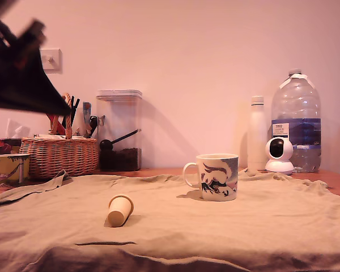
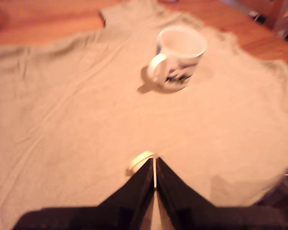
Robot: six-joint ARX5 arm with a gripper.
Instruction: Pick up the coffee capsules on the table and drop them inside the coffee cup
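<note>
A cream-yellow coffee capsule lies on its side on the tan cloth that covers the table. It is left of the coffee cup in the exterior view. The coffee cup is a white mug with a dark illustration, upright, its handle toward the capsule. My gripper hangs blurred high at the exterior view's left, well above the cloth. In the wrist view the gripper is shut with nothing between its tips. The capsule peeks out just past them and the cup stands farther off. No other capsule shows.
Along the back in the exterior view stand a yellowish patterned mug, a wicker basket of utensils, a clear container, a white bottle, a small white camera and a large water bottle.
</note>
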